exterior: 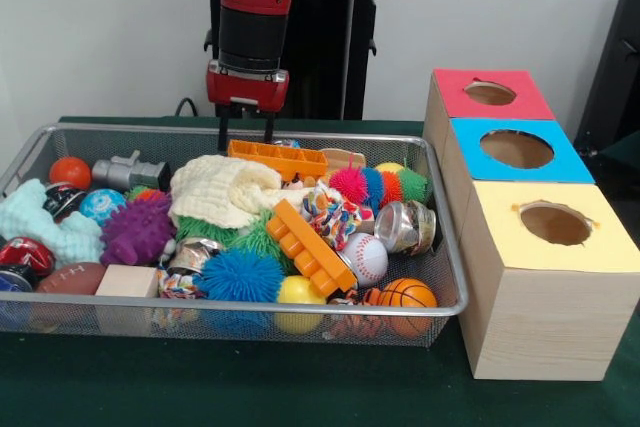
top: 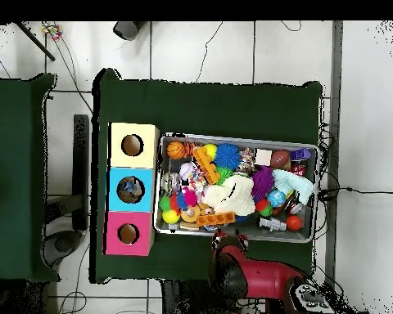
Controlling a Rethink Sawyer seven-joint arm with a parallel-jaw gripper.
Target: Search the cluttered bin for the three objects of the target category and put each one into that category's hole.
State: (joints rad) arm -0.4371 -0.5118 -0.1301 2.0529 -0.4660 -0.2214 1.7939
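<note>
Front view, read from the near edge of the green-covered bench [exterior: 250, 387] to the far edge.

The wide silver wire-mesh bin [exterior: 300, 319] sits beside three wooden boxes with round holes. The yellow-topped box [exterior: 556, 224] is nearest, then the blue-topped box [exterior: 517, 150], and the red-topped box [exterior: 489, 93] is farthest.

Near the bin's end that faces the boxes, a wrinkly silver metal can [exterior: 405, 227] lies on its side. It is behind an orange basketball-patterned ball [exterior: 408, 294], and its long axis appears to run across the picture.

A second crinkled, shiny item [exterior: 186, 265] near the front wall could be a bottle or a can. The view does not settle which.

At the far rim, the black two-fingered tool [exterior: 246, 135] hangs just above an orange ridged plastic tray [exterior: 278, 159]. Its fingers are spread and it holds nothing.

From the tool, the can lies toward the boxes and toward the camera, well apart from it. The reach would probably run diagonally over the heaped toys.
</note>
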